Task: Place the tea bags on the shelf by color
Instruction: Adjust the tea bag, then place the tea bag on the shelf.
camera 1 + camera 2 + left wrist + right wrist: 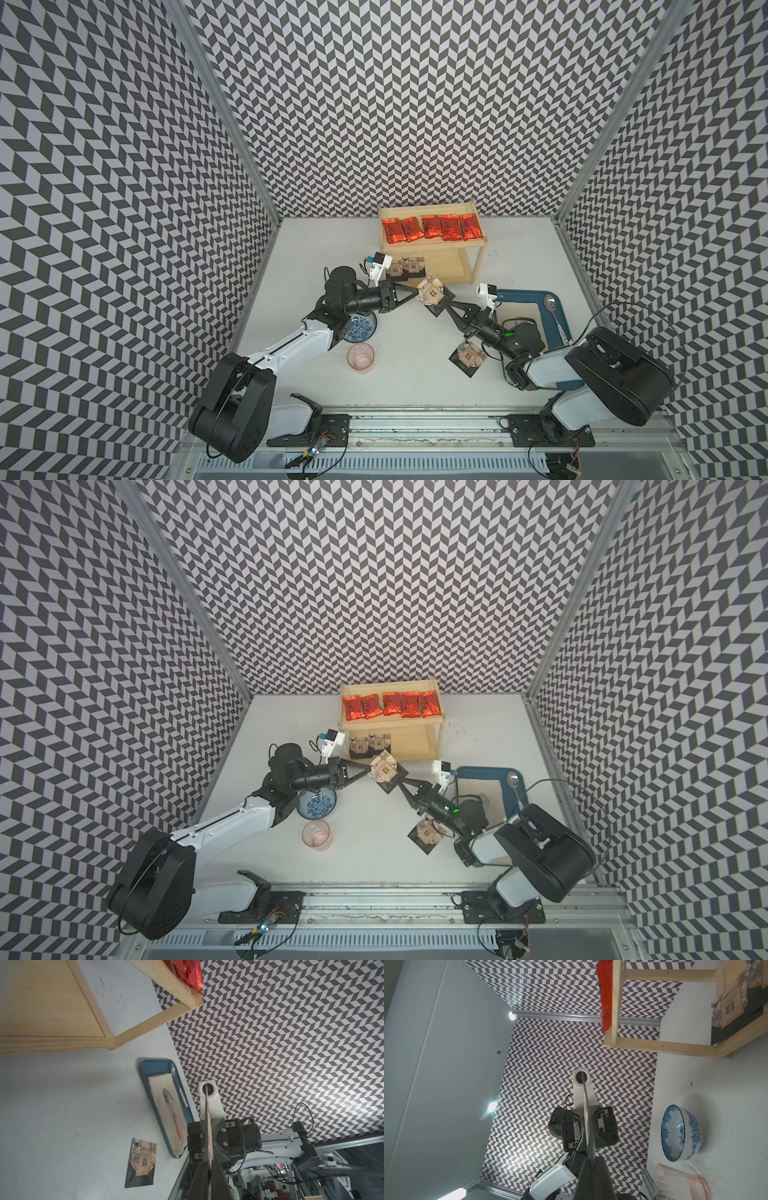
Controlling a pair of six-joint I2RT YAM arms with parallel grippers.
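Pinches the black tea bag (430, 292) by its near-right corner with fully closed right gripper (449, 306), aloft just near of the shelf (451, 266). Meets its left corner with left gripper (415, 296); cannot tell whether clamped or slack. Seems a handover toward the lower tier's black pair (405, 266).

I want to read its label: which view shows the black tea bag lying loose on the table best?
Left wrist: the loose black tea bag lies whole, label up. Both top views show it small, beside the right arm. Right wrist misses it.
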